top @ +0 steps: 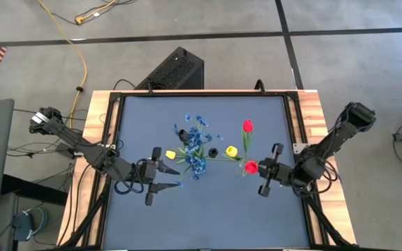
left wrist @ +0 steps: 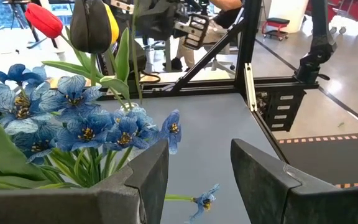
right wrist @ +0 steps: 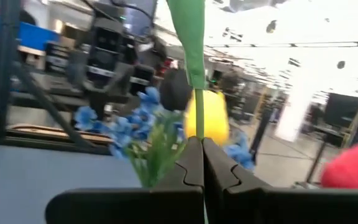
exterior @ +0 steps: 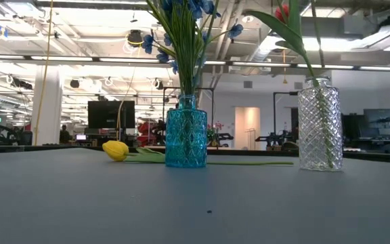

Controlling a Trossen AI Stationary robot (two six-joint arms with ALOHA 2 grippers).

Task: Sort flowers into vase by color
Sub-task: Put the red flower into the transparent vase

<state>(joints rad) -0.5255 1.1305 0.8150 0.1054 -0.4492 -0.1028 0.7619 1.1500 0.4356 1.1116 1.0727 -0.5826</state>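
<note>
Right pincer (top: 269, 171): clamped shut on a green stem (right wrist: 194, 56), arm reaching inward over the bench (top: 208, 216).
Left pincer (top: 163, 171): partly open, empty, beside the blue blossoms (top: 195, 150).

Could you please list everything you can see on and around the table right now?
blue blossom sprays: several, blue, standing in the blue vase
single blossom: one, blue, on a stem from the blue vase, by the left gripper
red tulips: two, red; one in the clear vase, one beside the right gripper
yellow tulips: two, yellow; one lying on the mat beside the blue vase, one mid-table
blue vase: one, blue glass, mid-table
clear vase: one, clear glass, to the right of the blue vase in the low view
table: one, dark mat, wooden edges
left gripper: open, facing the blue sprays
right gripper: shut on a green stem; I cannot tell whose bloom
</note>
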